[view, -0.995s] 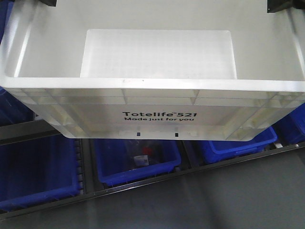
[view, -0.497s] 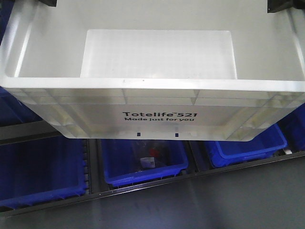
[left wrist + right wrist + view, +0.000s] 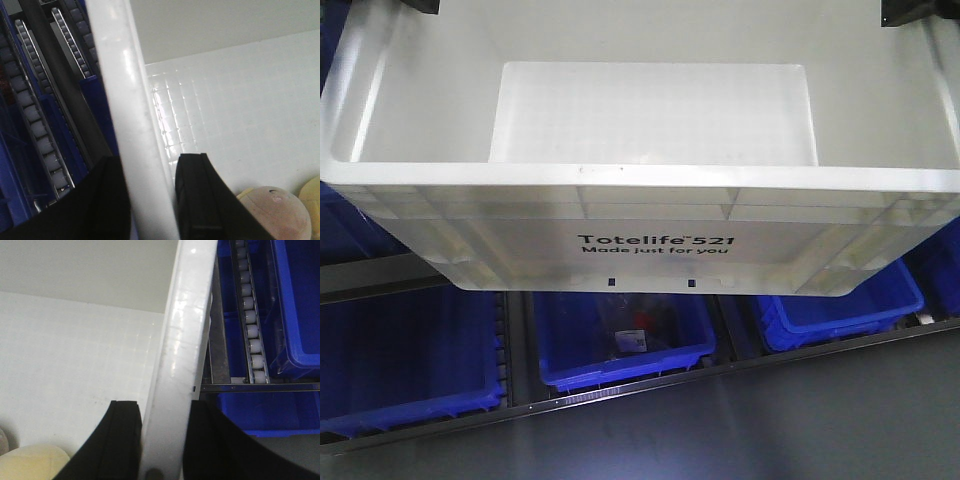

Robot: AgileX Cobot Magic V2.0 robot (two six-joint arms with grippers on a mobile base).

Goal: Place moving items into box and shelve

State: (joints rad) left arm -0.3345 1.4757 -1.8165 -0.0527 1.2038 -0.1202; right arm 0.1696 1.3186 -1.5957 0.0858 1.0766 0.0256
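White ribbed plastic crate [image 3: 640, 205], thick-rimmed, grid-textured inside.

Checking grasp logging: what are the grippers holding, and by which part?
Both hold the large white ribbed plastic crate: left gripper clamps its left rim, right gripper its right rim.

The box [image 3: 650, 185] is hanging over a row of bins, with the middle bin [image 3: 620, 350] sitting under its front wall and holding a bag [image 3: 635, 335]. The left gripper [image 3: 150, 200] is clamping the box's left wall and the right gripper [image 3: 162, 440] its right wall, each with one finger inside and one outside. One round item [image 3: 272, 212] is lying on the box floor just beside the left gripper's inner finger, with the other round item [image 3: 312, 195] lying at its right. A roller track [image 3: 248, 325] is running outside the right wall.
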